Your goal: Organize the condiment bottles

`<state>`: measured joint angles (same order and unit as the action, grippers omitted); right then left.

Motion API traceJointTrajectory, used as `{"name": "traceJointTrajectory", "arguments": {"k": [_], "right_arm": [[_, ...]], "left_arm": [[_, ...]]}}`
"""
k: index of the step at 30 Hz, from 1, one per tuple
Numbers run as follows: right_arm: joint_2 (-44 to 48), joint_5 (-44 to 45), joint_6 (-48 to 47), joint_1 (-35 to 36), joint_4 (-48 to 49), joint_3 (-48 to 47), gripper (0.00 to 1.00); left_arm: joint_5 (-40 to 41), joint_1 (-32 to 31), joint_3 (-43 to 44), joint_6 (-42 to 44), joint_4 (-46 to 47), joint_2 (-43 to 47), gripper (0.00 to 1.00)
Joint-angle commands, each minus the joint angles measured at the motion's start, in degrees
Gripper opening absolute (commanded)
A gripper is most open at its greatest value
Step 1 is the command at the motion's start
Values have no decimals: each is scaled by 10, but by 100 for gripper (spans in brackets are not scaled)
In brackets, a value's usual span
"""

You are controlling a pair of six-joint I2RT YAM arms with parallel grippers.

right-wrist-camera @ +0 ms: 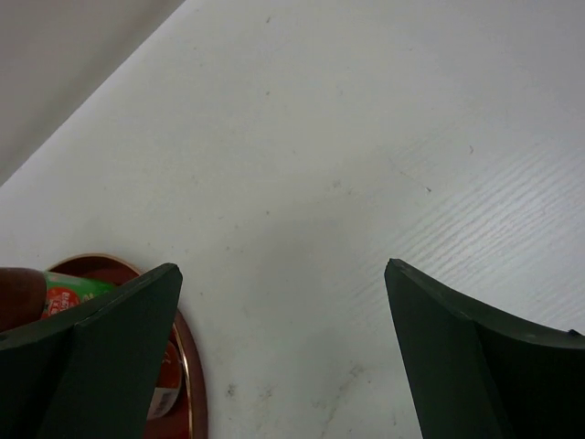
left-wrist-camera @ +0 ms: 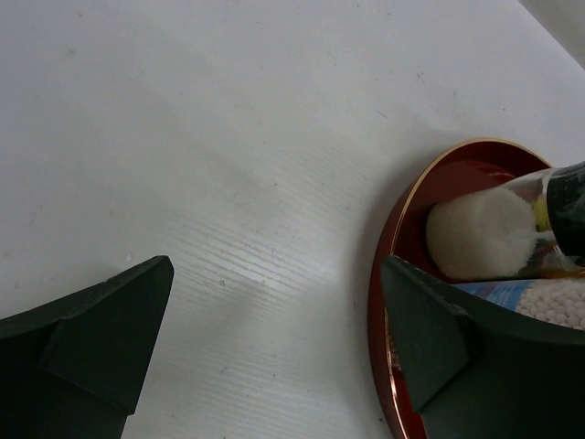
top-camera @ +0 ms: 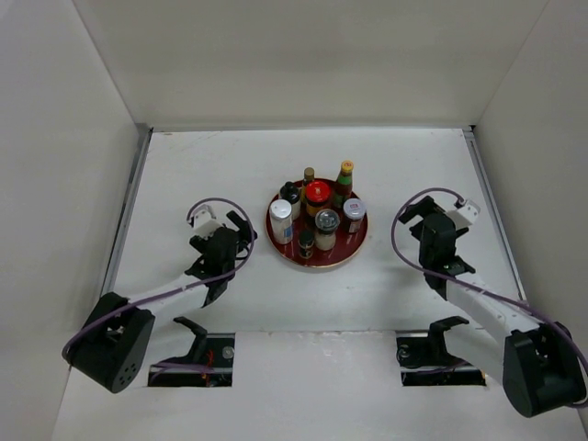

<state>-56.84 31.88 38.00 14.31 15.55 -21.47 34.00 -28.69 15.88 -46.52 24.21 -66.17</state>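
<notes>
Top external: the condiment bottles (top-camera: pixel 317 213) stood crowded upright on the red tray (top-camera: pixel 319 266), mid-table (top-camera: pixel 184 175). Left claw (top-camera: pixel 241 228) sat near the tray's left rim, right claw (top-camera: pixel 415 219) further off; both gaped apart, empty. Risk: wide fingers reaching between packed bottles could topple neighbours or shove the tray.

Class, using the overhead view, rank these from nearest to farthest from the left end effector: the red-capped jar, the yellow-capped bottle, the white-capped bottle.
1. The white-capped bottle, at the left edge of the tray, on the side facing the left end effector.
2. The red-capped jar, near the tray's middle.
3. The yellow-capped bottle, at the tray's far right rim.
</notes>
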Motion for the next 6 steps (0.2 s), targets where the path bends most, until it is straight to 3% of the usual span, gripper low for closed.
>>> {"name": "traceJointTrajectory", "arguments": {"k": [1,6], "right_arm": [[-4,10,36,2,85,13,100],[-14,-4,40,5,114,28,100]], "left_arm": [[14,8,27,6,-28,29,100],[20,21,42,11,-67,32,100]]}}
